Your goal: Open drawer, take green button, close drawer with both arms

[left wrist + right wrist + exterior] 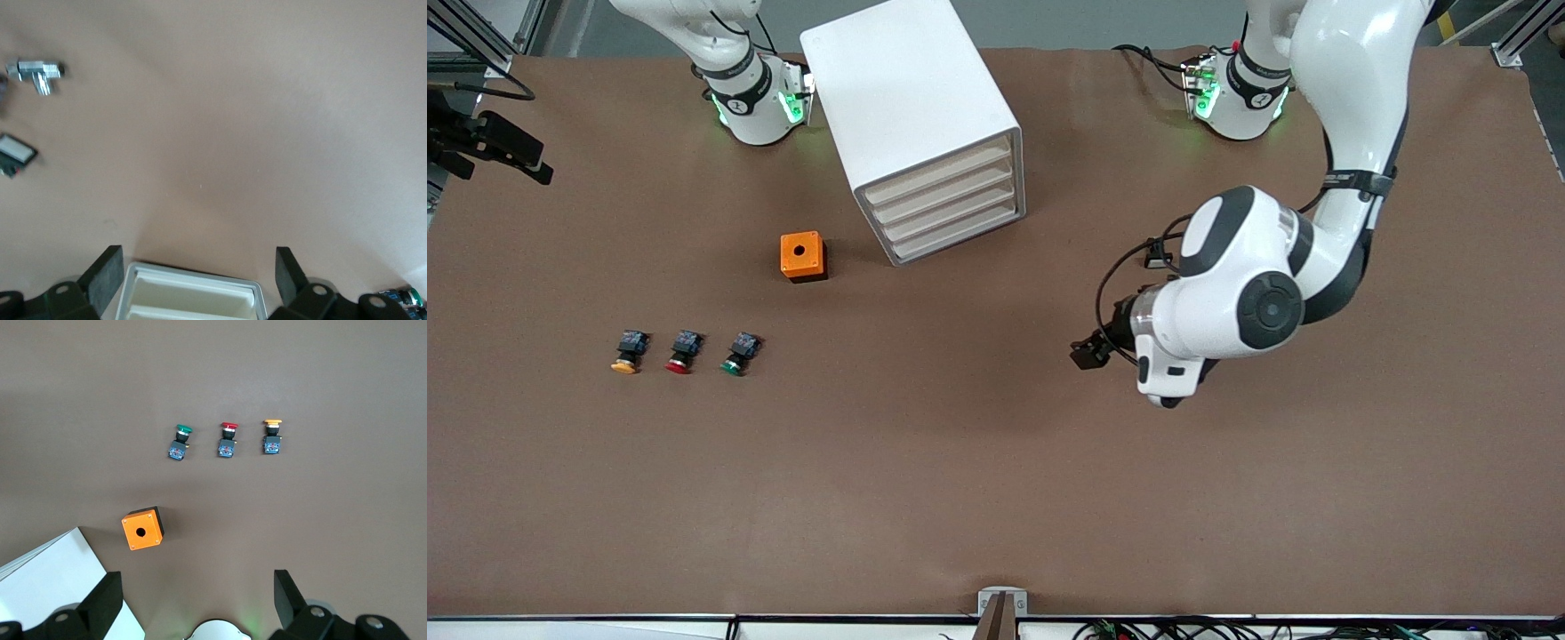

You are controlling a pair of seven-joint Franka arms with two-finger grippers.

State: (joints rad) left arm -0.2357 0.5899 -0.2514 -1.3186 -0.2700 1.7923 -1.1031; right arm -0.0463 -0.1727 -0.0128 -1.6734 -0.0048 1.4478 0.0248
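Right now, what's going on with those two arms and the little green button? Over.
Left end effector open, over bare table. Right end effector open, high above its end of the table. All four drawers shut; green button untouched on the table beside the red button. Nothing in the way.

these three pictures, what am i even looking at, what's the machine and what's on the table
Two white robot arms sit at a brown table. The big picture looks down from across the table; the other two come from cameras on each arm's wrist. The left hand hangs open over bare table, holding nothing. The right hand, open and empty, waits high above its end. On the table: a white cabinet with four shut drawers, an orange box, and three push buttons capped green, red and yellow.
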